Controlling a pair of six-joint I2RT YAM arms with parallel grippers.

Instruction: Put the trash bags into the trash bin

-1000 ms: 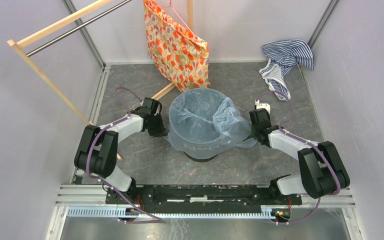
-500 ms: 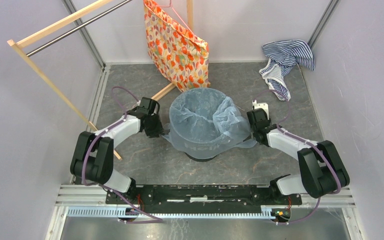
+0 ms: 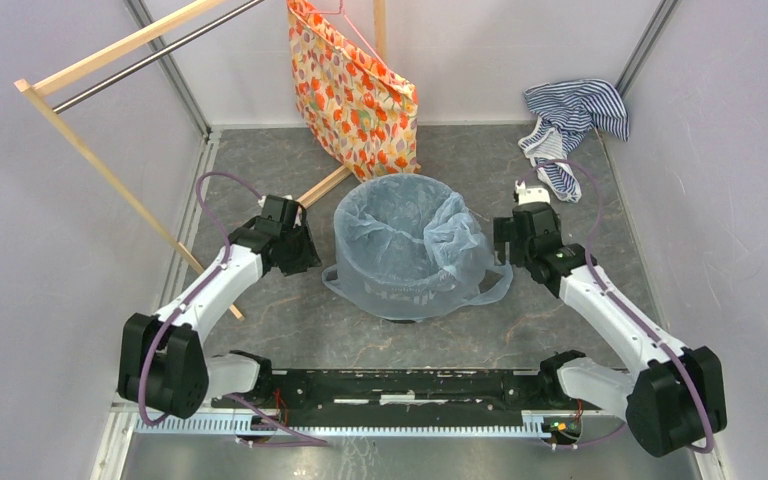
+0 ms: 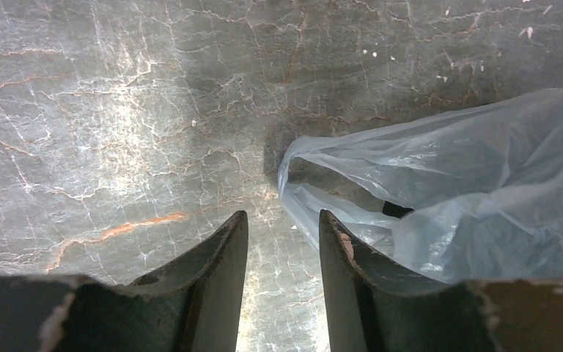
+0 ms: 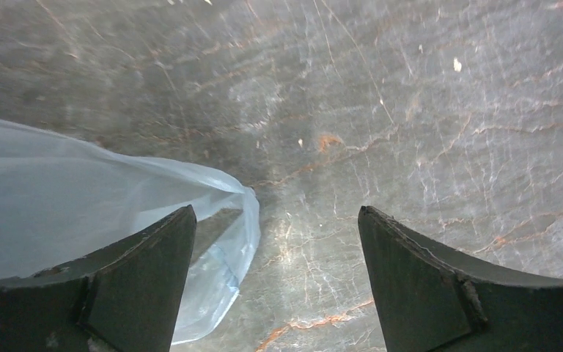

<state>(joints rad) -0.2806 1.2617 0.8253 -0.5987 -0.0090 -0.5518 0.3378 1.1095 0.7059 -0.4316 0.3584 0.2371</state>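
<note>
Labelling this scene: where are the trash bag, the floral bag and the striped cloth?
trash bag (image 3: 410,245): top view, its crinkled middle.
floral bag (image 3: 355,100): top view, middle of its front panel.
striped cloth (image 3: 570,120): top view, centre of the bunched fabric.

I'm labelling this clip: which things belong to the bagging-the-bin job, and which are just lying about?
Job: plastic bag, bin.
Lying about: floral bag, striped cloth, wooden rack.
</note>
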